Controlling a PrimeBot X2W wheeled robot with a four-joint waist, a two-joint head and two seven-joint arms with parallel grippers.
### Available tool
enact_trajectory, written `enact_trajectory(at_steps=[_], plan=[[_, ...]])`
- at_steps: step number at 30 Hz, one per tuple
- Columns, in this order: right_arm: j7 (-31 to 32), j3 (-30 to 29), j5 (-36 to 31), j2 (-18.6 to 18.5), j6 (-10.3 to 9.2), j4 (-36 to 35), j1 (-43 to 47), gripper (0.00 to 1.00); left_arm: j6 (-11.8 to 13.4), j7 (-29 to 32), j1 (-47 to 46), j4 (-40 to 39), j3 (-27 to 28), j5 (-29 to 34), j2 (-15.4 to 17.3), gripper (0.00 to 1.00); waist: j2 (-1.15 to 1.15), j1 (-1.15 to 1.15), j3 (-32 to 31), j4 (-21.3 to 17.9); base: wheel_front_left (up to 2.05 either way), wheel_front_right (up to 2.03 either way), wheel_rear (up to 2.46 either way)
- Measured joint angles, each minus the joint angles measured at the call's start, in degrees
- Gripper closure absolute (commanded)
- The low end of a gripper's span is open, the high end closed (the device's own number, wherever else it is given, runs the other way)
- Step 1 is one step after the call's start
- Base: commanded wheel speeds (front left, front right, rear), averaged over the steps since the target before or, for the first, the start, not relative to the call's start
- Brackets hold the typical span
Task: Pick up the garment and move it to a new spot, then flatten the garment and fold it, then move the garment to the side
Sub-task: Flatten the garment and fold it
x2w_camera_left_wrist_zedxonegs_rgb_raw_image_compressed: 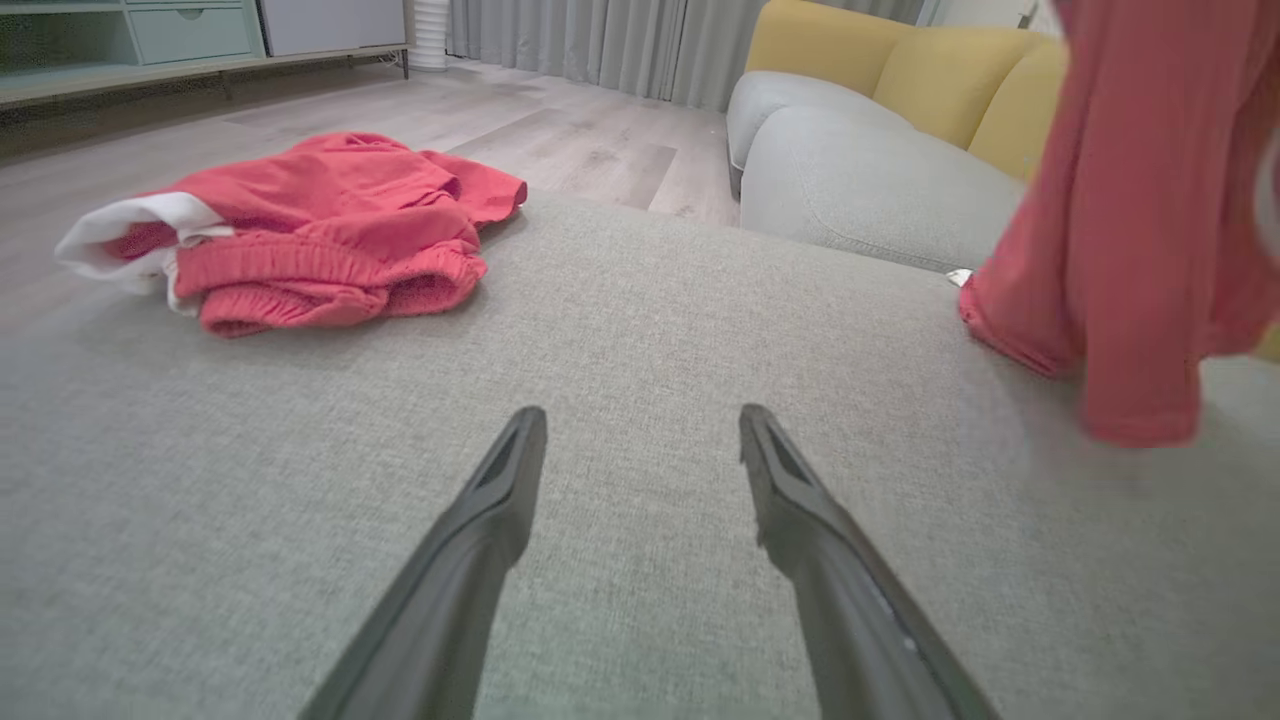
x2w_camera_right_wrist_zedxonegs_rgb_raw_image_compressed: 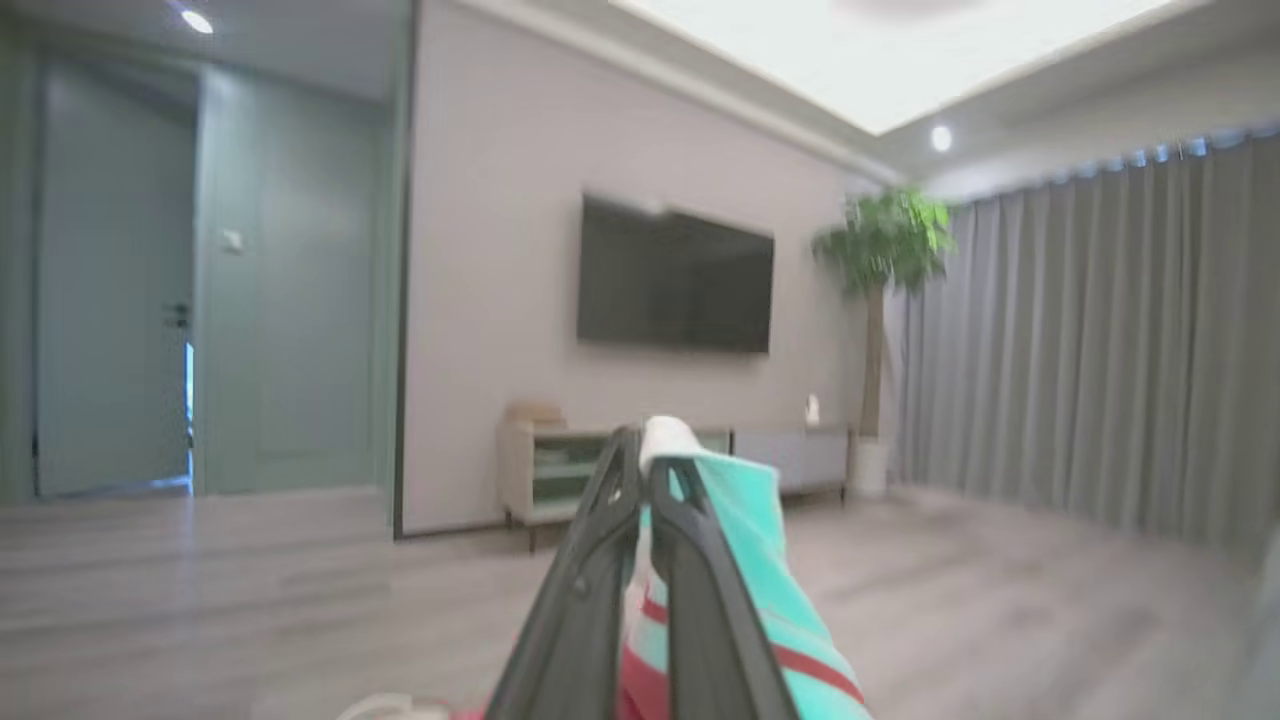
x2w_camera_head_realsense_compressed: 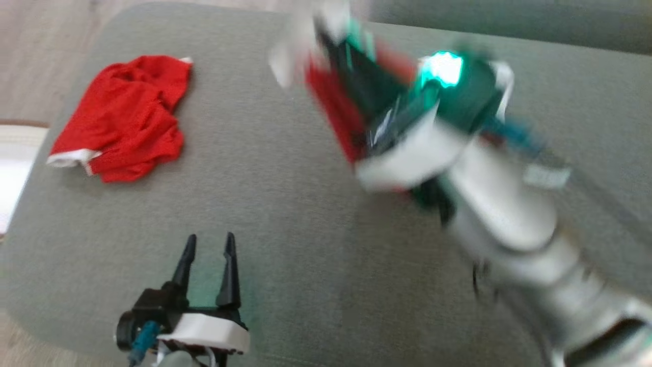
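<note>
The left gripper [x2w_camera_head_realsense_compressed: 210, 237] sits low over a grey woven cushion [x2w_camera_head_realsense_compressed: 285, 204]. Its two dark fingers are spread wide with nothing between them. Its own wrist view shows the bare weave running out ahead of both fingertips.

Ahead of it and to its left lies a crumpled heap of red mesh shorts with white trim [x2w_camera_head_realsense_compressed: 122, 117], well apart from the fingers. The head view gives the heap from above. The left wrist view shows it side on, with a gathered waistband facing the gripper.

To the front and right of the left gripper hangs a red garment with a white edge [x2w_camera_left_wrist_zedxonegs_rgb_raw_image_compressed: 1130, 200], its lower end down at the cushion. The left wrist view shows this drape but not what holds it.

The right gripper [x2w_camera_right_wrist_zedxonegs_rgb_raw_image_compressed: 645, 455] has its fingers pressed together on that garment's white edge. In its own view the cloth just below the fingertips looks turquoise with red stripes. In the head view the raised arm is a blur with a green light glowing on it, and red and white cloth shows at its end.

Beyond the right gripper's fingers are a wooden floor [x2w_camera_right_wrist_zedxonegs_rgb_raw_image_compressed: 250, 590], a low cabinet [x2w_camera_right_wrist_zedxonegs_rgb_raw_image_compressed: 550, 475], a dark wall screen [x2w_camera_right_wrist_zedxonegs_rgb_raw_image_compressed: 675, 275], a potted plant [x2w_camera_right_wrist_zedxonegs_rgb_raw_image_compressed: 885, 240] and grey curtains [x2w_camera_right_wrist_zedxonegs_rgb_raw_image_compressed: 1090, 340]. Beyond the cushion, the left wrist view shows a grey and yellow sofa [x2w_camera_left_wrist_zedxonegs_rgb_raw_image_compressed: 850, 170].
</note>
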Motion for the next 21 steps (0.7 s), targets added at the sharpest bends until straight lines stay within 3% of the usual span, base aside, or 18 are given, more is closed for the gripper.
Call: enact_trajectory(at_steps=[6, 13, 15, 16, 21], plan=[[-0.1, -3.8, 3.3, 0.0, 0.0, -3.0, -15.3, 1.0, -0.1, 0.0, 1.5, 1.1, -2.5, -1.0, 0.0, 0.0, 0.0, 0.0, -1.6, 4.2, 0.0, 0.0, 0.0], [-0.1, -8.9, -1.0, -0.9, 0.0, 3.2, -20.6, 1.0, 0.8, 0.0, 3.6, 0.9, -2.4, -1.3, 0.1, 0.0, 0.0, -0.01, -1.9, 5.6, 0.0, 0.0, 0.0], [-0.1, -10.1, -1.8, -5.9, 0.0, 4.8, -18.4, 1.0, 0.8, 0.0, 3.5, 0.5, -2.4, -1.6, 0.1, 0.0, 0.0, 0.0, -1.2, 4.7, 0.0, 0.0, 0.0], [-0.1, -10.1, -1.8, -5.9, 0.0, 4.8, -18.4, 1.0, 0.8, 0.0, 3.5, 0.5, -2.4, -1.6, 0.1, 0.0, 0.0, 0.0, -1.2, 4.7, 0.0, 0.0, 0.0], [-0.1, -18.1, -1.7, -14.6, 0.0, 6.3, -9.1, 1.0, 0.8, 0.0, 3.1, 0.5, -2.5, -1.5, 0.1, 0.0, 0.0, 0.01, 0.0, 2.3, 0.0, 0.0, 0.0]])
